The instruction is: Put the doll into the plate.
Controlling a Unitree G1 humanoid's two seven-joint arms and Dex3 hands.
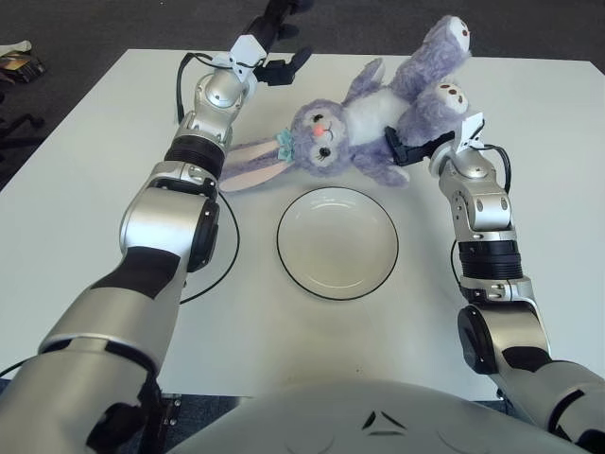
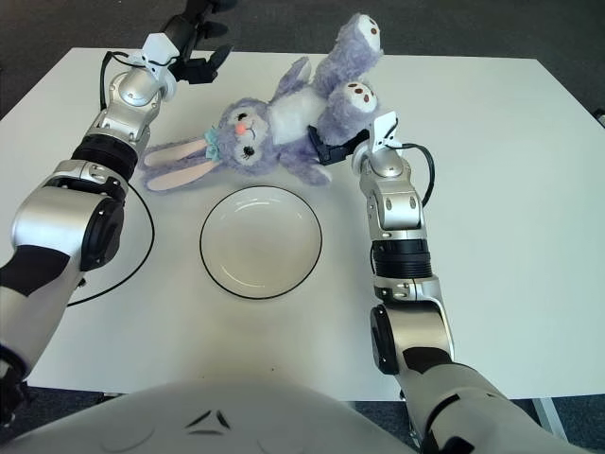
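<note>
place: looks like a lab or office room | why: I stand at a plain white bench [image 1: 85, 151] | floor: dark grey carpet [image 1: 113, 24] all around it | extra: black cable [image 1: 232, 236] loops on my bench | corner: some small clutter [image 1: 19, 59] on the carpet

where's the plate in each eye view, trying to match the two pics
Left eye view: the plate shows just right of centre, below the doll.
Right eye view: the plate shows left of centre, again below the doll.
Shared landmark: the doll's pink nose sits above the plate's far rim in both views, with the right robot hand at the doll's lower side.
</note>
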